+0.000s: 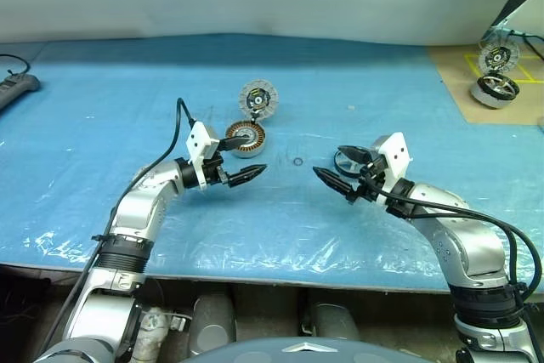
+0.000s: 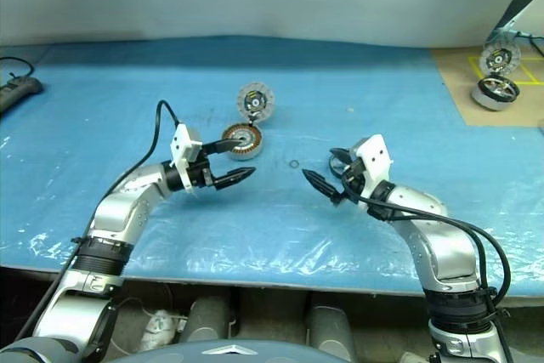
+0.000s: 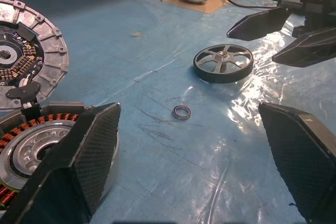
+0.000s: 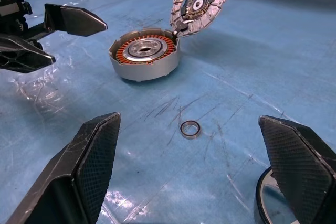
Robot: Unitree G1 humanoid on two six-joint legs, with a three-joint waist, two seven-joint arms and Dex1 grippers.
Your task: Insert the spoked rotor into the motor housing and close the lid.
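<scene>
Here, nearest the viewer, two silver robot arms reach over a table covered in a shiny blue plastic sheet (image 1: 357,65), their black two-fingered tools pointing inward toward each other. The left gripper (image 1: 245,161) hangs with its fingers spread wide apart and holds nothing. The right gripper (image 1: 342,169) likewise has its fingers spread wide and empty.

Just beside the right gripper, partly hidden behind its fingers in the head views, lies the spoked rotor (image 3: 223,63), a flat dark wheel-like ring with a shiny rim, thin spokes and a small hub. It rests flat on the sheet, apart from the fingers.

Between the two grippers, a little farther out, a small loose metal ring (image 4: 190,129) lies alone on the sheet, in the open space between the rotor and the housing.

Beyond the left gripper, very close to its upper finger, sits the motor housing (image 4: 145,56), a short round silver-grey can with copper-coloured windings around a silvery centre. Its inside is open and empty of the rotor. The lid (image 4: 200,2), a round silver-white disc with a fine radial pattern and dark centre, stands tilted up at the housing's far edge, patterned face showing.

Far off at the right, on a brown board (image 1: 450,82) marked with yellow tape, sits a second similar motor (image 1: 495,88). At the far left edge lies a dark power strip (image 1: 15,87).
</scene>
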